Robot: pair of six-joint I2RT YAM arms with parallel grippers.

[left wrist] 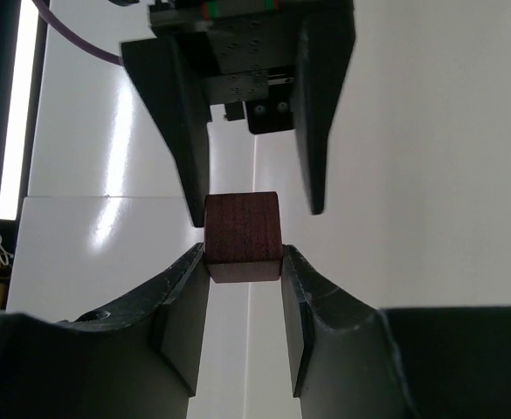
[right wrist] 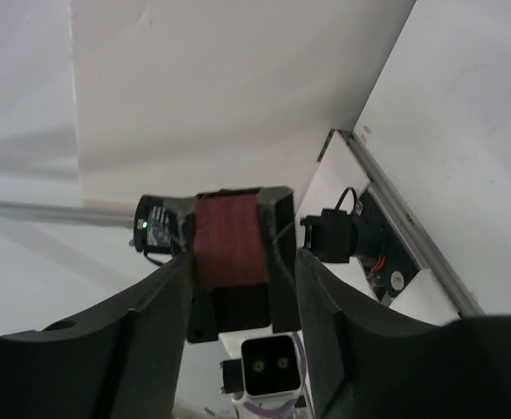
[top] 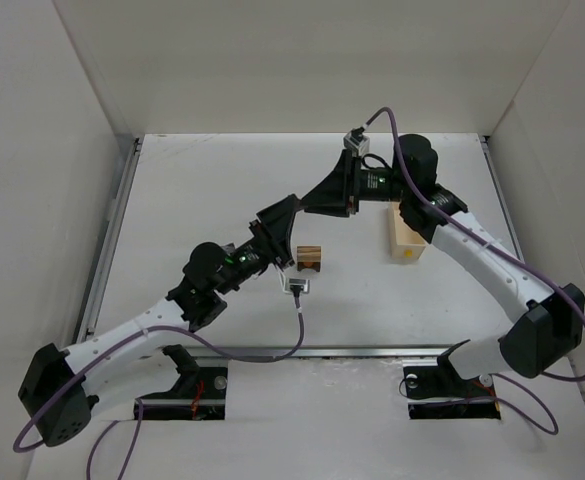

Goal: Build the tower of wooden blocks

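A reddish-brown wood block (left wrist: 243,236) is pinched between the tips of my left gripper (left wrist: 244,257), which is shut on it above the table. My right gripper (right wrist: 242,262) faces it head-on. Its fingers (left wrist: 312,131) straddle the same block (right wrist: 229,240); one lies against it and the other stands off with a gap, so the right gripper is open. In the top view both grippers meet at mid-table (top: 297,208) and hide the block. The wood block tower (top: 310,258), a small stack of brown and tan blocks, stands on the table just in front of them.
A pale cream open-topped box (top: 404,242) lies right of the tower, under the right arm. White walls close off the left, back and right. A metal rail (top: 302,351) runs along the table's near edge. A purple cable (top: 299,320) hangs from the left wrist.
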